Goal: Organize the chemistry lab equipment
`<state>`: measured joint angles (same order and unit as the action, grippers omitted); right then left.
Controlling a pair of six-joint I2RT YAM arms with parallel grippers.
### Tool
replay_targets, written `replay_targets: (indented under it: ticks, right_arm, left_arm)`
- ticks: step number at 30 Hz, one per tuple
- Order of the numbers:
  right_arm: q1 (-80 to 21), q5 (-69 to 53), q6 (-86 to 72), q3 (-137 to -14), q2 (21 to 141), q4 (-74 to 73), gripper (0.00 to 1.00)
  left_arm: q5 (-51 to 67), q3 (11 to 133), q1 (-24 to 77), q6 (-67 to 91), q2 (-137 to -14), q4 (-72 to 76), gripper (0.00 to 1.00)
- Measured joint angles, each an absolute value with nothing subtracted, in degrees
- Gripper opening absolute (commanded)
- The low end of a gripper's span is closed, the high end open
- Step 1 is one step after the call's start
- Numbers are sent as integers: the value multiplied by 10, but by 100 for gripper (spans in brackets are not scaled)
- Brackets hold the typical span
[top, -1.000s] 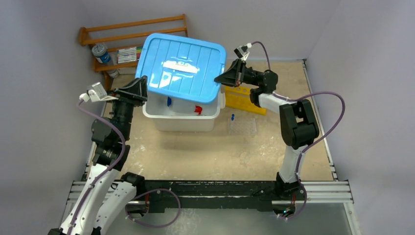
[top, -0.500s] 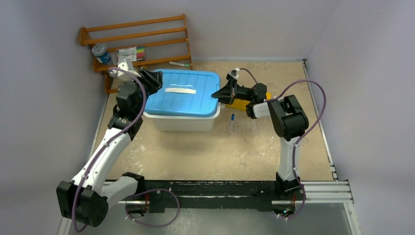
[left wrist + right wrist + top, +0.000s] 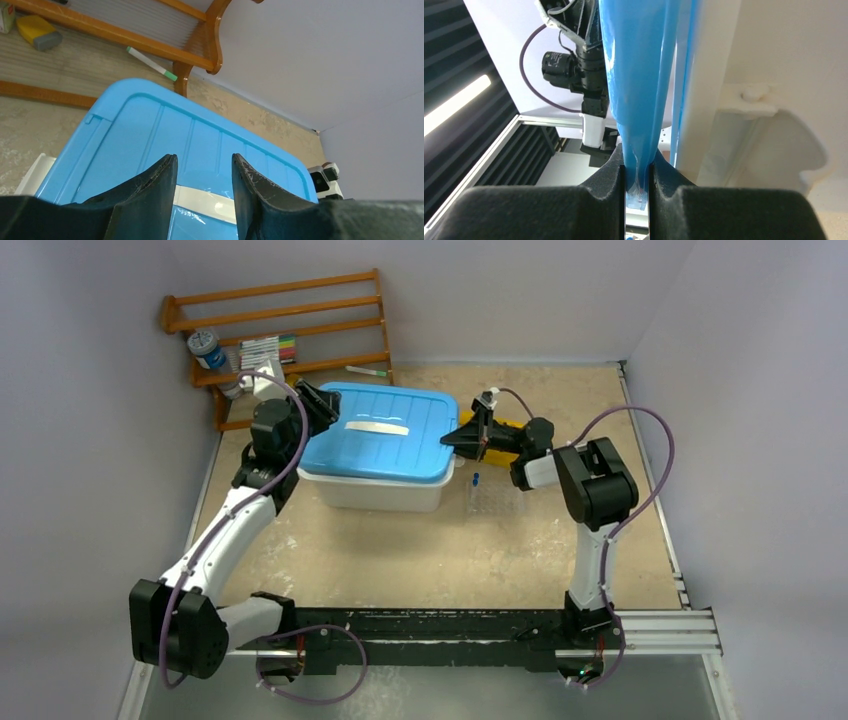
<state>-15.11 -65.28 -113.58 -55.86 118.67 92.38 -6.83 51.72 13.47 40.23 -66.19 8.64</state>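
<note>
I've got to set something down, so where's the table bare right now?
Widest bare patch: tabletop between white bin and arm rail. Also back right, beyond yellow rack. Crowded: wooden rack corner, and by right gripper clamping blue lid, near clear tray.

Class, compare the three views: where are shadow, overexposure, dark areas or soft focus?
Top external view: even light, a soft shadow on the beige table before the white plastic tub. Left wrist view: the blue plastic lid and wooden rack are sharp; the left gripper is dark. Right wrist view: the tub is washed out; the lid edge, pinched by the right gripper, looks soft.
</note>
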Motion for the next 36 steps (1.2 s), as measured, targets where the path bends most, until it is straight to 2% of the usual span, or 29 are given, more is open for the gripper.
replay_targets:
  ticks: [2,4,10,15,18,22,24,28,36]
  right_arm:
    - [-150,-653,-1135,-550,1180,925,36]
    - [-149,-655,-1138,-547,1174,927,46]
    - [-144,-663,-1130,-547,1158,927,53]
    - [-146,-686,-1032,-538,1110,898,55]
    - [-147,-688,-889,-540,1040,767,59]
    - [-150,-612,-568,-661,969,358,63]
    - [-150,-572,-470,-708,958,243,63]
    - [-147,-510,-348,-705,924,96,63]
    - [-146,-444,-257,-665,913,-26,62]
  left_arm:
    - [-68,514,133,409,-672,85,42]
    - [-68,504,132,416,-681,85,42]
    - [-68,484,131,429,-700,85,41]
    - [-68,480,131,437,-714,91,41]
    - [-67,476,131,442,-720,103,41]
    - [-67,471,131,446,-720,126,41]
    - [-66,470,130,449,-721,135,41]
    - [-60,463,130,455,-726,143,40]
    - [-49,457,129,461,-734,150,40]
